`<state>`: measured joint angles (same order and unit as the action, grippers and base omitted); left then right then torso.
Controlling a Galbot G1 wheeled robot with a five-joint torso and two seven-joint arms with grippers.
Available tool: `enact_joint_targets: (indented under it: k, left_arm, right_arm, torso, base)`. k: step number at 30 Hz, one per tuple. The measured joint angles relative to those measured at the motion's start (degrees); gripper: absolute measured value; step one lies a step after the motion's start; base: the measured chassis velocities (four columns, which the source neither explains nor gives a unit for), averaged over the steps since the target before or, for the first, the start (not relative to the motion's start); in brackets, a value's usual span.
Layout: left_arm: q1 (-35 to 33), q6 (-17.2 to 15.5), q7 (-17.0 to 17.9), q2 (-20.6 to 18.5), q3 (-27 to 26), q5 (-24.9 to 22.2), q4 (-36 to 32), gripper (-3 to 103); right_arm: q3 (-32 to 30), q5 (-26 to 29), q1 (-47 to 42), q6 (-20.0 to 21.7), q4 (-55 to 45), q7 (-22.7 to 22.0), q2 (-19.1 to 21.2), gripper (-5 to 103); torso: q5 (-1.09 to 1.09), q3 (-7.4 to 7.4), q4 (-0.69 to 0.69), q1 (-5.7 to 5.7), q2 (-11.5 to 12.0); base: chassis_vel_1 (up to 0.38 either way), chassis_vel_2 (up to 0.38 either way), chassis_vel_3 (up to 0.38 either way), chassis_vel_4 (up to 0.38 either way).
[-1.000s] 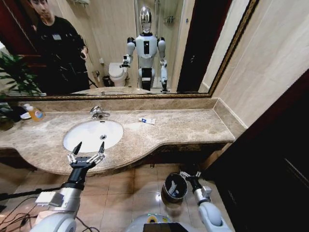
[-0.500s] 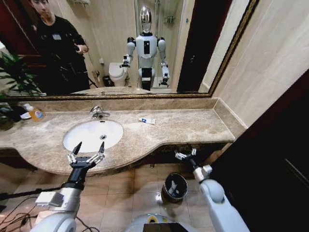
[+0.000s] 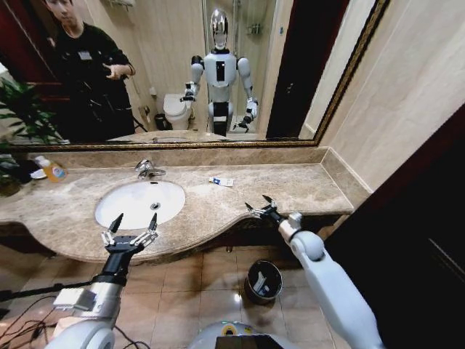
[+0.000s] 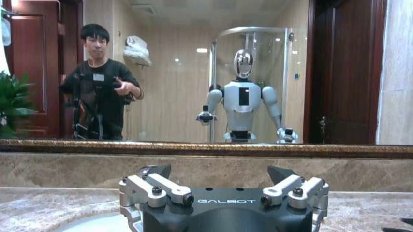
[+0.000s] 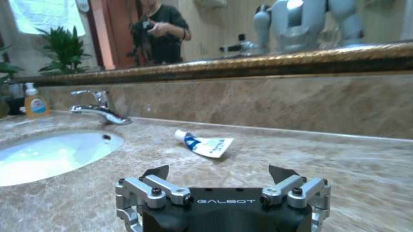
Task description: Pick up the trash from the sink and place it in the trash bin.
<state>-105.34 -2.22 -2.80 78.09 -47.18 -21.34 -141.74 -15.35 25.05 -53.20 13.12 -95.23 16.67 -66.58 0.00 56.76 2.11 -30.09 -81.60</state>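
Observation:
The white oval sink point(image 3: 131, 207) is set in the beige marble counter, with its chrome tap point(image 3: 149, 170) behind it. One piece of trash, a white tube with blue print point(image 3: 221, 181), lies on the counter to the right of the basin. My left gripper point(image 3: 134, 222) hovers open at the sink's front rim. My right gripper point(image 3: 259, 203) is open over the counter's front edge, nearer to me than the tube point(image 5: 205, 143). The dark round trash bin point(image 3: 263, 281) stands on the floor below the counter.
A yellow-orange bottle point(image 3: 52, 170) and a green plant point(image 3: 22, 120) sit at the counter's far left. A large mirror runs behind the counter. A tiled wall and a dark panel point(image 3: 421, 233) close in the right side.
My right arm has risen from beside the bin on the floor to the counter's front edge, its gripper open throughout. My left gripper has stayed still.

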Motion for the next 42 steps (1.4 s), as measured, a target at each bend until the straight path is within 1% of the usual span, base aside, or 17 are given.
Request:
enact_joint_targets:
  k: [1,3,4,6,7,11,14,17,18,22,35,36,38,39,41,42]
  left_arm:
    - [0.0,0.0,0.0,0.0,0.0,0.0,0.0,100]
    - [0.0,0.0,0.0,0.0,0.0,0.0,0.0,100]
    - [0.0,0.0,0.0,0.0,0.0,0.0,0.0,100]
    - [0.0,0.0,0.0,0.0,0.0,0.0,0.0,100]
    - [0.0,0.0,0.0,0.0,0.0,0.0,0.0,100]
    - [0.0,0.0,0.0,0.0,0.0,0.0,0.0,100]
    - [0.0,0.0,0.0,0.0,0.0,0.0,0.0,100]
    - [0.0,0.0,0.0,0.0,0.0,0.0,0.0,100]
    - [0.0,0.0,0.0,0.0,0.0,0.0,0.0,100]
    - [0.0,0.0,0.0,0.0,0.0,0.0,0.0,100]
    - [0.0,0.0,0.0,0.0,0.0,0.0,0.0,100]
    - [0.0,0.0,0.0,0.0,0.0,0.0,0.0,100]
    - [0.0,0.0,0.0,0.0,0.0,0.0,0.0,100]
    - [0.0,0.0,0.0,0.0,0.0,0.0,0.0,100]
    - [0.0,0.0,0.0,0.0,0.0,0.0,0.0,100]
    - [0.0,0.0,0.0,0.0,0.0,0.0,0.0,100]
  right_arm:
    - [1.4,0.8,1.9,0.6,1.1,-0.3,0.1,100]
    - [2.2,1.1,3.2,0.9,1.9,-0.5,0.2,100]
    - [4.3,2.2,6.4,1.2,4.0,-1.2,0.0,100]
    - [6.4,3.3,10.2,1.5,7.1,-2.4,-0.8,100]
    - [6.4,3.3,10.2,1.5,7.1,-2.4,-0.8,100]
    - [9.5,4.8,16.4,1.7,13.2,-4.3,-2.9,100]
    - [10.4,5.3,18.0,1.9,15.2,-4.8,-3.6,100]
    - [12.5,5.6,21.4,2.1,20.7,-6.1,-5.3,100]
    - [12.5,5.6,21.4,2.1,20.7,-6.1,-5.3,100]
    - [14.5,5.2,24.4,1.8,25.7,-6.3,-6.7,100]
    - [16.9,4.8,28.0,1.2,30.6,-6.2,-9.5,100]
    - [17.0,4.8,28.1,1.2,30.8,-6.1,-9.7,102]
    - [17.2,4.8,28.3,1.0,31.2,-5.8,-10.1,95]
    - [17.2,4.8,28.3,1.0,31.2,-5.8,-10.1,95]
    - [17.3,4.7,28.3,0.7,31.4,-5.5,-10.2,85]
    - [17.3,4.7,28.3,0.7,31.4,-5.5,-10.2,85]
  torso:
    - [-0.01,0.00,-0.01,0.00,0.0]
    - [0.00,0.00,0.00,0.00,0.0]
    - [-0.01,0.00,0.00,0.00,0.0]
    - [0.00,0.00,0.00,0.00,0.0]
    - [0.00,0.00,0.00,0.00,0.0]
    - [-0.01,0.00,0.01,-0.01,0.0]
    - [-0.02,0.00,0.00,0.00,0.0]
    - [-0.02,0.00,0.00,0.00,0.0]
    - [-0.02,0.00,0.00,0.00,0.0]
    - [-0.01,0.00,0.00,0.00,0.0]
    - [-0.01,-0.01,0.00,0.00,0.0]
    - [-0.02,-0.01,0.00,0.00,0.0]
    - [-0.02,-0.01,0.00,0.00,0.0]
    - [-0.02,-0.01,0.00,0.00,0.0]
    - [-0.02,-0.01,0.00,0.00,0.0]
    - [-0.02,-0.01,0.00,0.00,0.0]
  base:
    - [0.000,0.000,0.000,0.000]
    - [0.000,0.000,0.000,0.000]
    - [0.000,0.000,0.000,0.000]
    - [0.000,0.000,0.000,0.000]
    - [0.000,0.000,0.000,0.000]
    - [0.000,0.000,0.000,0.000]
    - [0.000,0.000,0.000,0.000]
    - [0.000,0.000,0.000,0.000]
    - [0.000,0.000,0.000,0.000]
    - [0.000,0.000,0.000,0.000]
    - [0.000,0.000,0.000,0.000]
    - [0.000,0.000,0.000,0.000]
    - [0.000,0.000,0.000,0.000]
    - [0.000,0.000,0.000,0.000]
    - [0.000,0.000,0.000,0.000]
    - [0.000,0.000,0.000,0.000]
